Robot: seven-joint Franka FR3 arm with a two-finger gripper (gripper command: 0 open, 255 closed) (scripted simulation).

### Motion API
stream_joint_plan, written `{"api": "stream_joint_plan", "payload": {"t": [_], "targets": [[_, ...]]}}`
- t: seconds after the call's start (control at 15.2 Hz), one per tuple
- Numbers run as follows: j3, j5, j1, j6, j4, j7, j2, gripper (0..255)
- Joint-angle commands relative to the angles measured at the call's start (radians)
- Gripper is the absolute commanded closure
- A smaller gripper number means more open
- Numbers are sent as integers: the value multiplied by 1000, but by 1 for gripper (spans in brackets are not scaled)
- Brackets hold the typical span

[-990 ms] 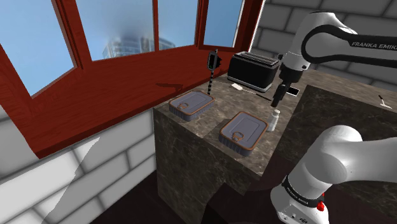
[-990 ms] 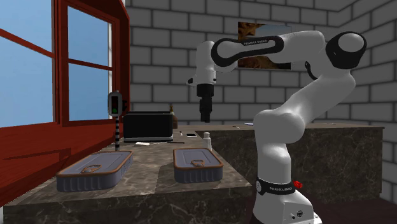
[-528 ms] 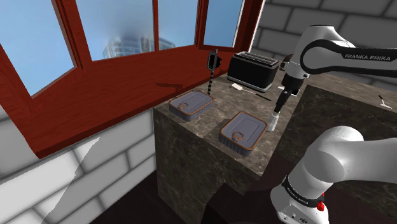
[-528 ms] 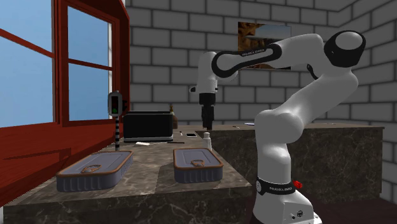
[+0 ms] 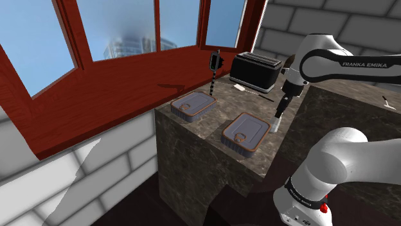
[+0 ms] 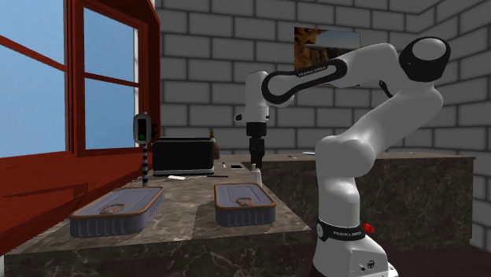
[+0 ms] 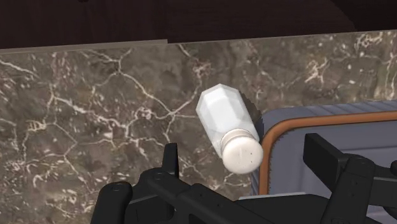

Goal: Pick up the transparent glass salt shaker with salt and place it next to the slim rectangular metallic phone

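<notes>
1. Over the last second the claw (image 5: 279, 116) has come down from well above the counter (image 5: 193, 131) and now hangs just over the salt shaker (image 5: 275, 124).
2. Its two fingers stand apart on either side of the shaker's cap and touch nothing, so closing on it looks like the next step.
3. The shaker stands upright on the counter, just beside the nearer tin (image 5: 245, 131).
4. Count: one shaker, two flat tins with the farther tin (image 5: 194, 104), and one toaster (image 5: 256, 70).
</notes>
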Motion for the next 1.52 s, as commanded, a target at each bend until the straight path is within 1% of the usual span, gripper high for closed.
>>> {"api": "stream_joint_plan", "payload": {"t": [0.0, 0.13, 0.2, 0.79, 1.45], "targets": [[0, 0, 0, 1, -1, 0, 0, 0], [0, 0, 0, 1, 0, 0, 0, 0], [0, 0, 0, 1, 0, 0, 0, 255], [0, 0, 0, 1, -1, 0, 0, 255], [45, 45, 20, -134, 125, -5, -11, 255]]}}
